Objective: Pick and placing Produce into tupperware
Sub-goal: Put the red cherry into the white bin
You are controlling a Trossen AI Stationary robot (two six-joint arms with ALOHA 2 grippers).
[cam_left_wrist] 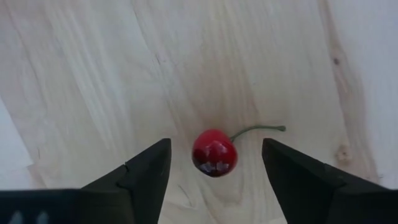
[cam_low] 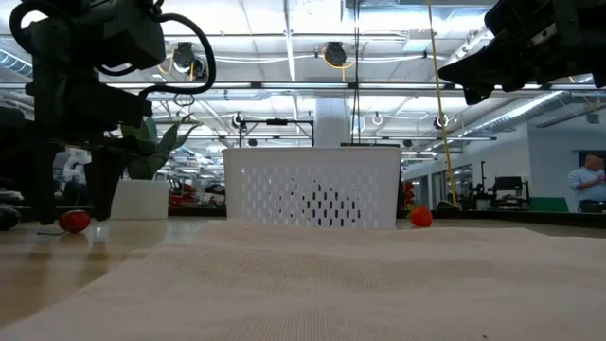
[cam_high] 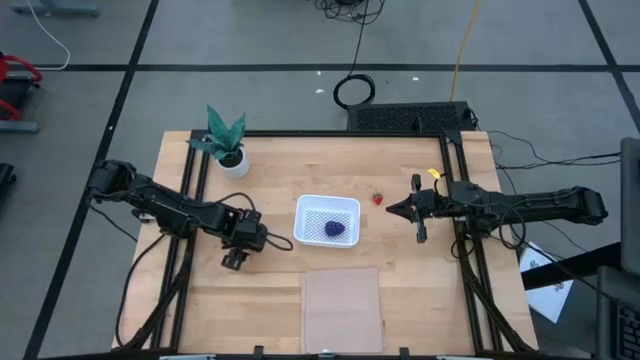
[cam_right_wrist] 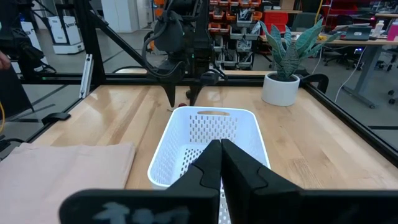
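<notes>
Left hand held open, fingers astride red cherry on table. Cherry judged light, smooth, roll-prone; round body best pinched, not stem. Right hand closed, hovering beside tupperware.

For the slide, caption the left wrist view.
Left pincer open astride a red cherry with green stem, lying on the wooden table.

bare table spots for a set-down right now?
Free: the wood between the plant and the basket, and the left front corner beside the sheet. Crowded: left gripper over a cherry, right gripper near a red fruit.
</notes>
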